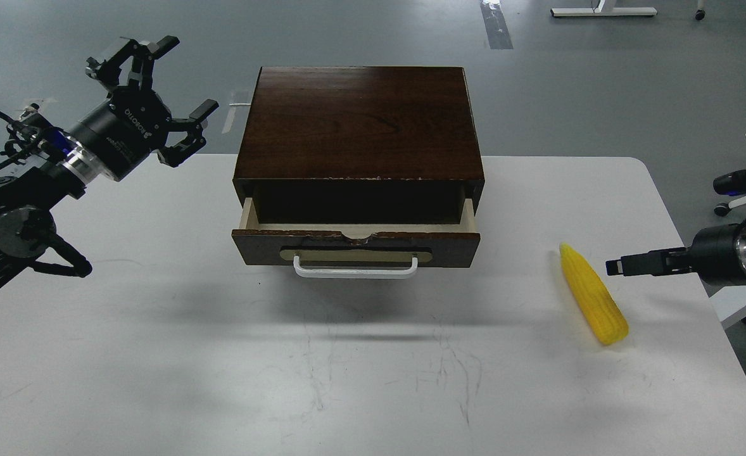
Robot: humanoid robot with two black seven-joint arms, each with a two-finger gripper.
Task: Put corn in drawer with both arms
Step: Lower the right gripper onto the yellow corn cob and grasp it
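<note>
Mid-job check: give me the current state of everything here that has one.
drawer: partly open, nothing visible inside
corn: lying on the table, right of the box, untouched
left gripper: open, raised left of the box, empty
right gripper: fingers together, empty, just right of the corn

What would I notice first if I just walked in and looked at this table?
Probably the bright yellow corn lying on the white table, right of the dark wooden box. Then its drawer, pulled partly open at the front.
</note>
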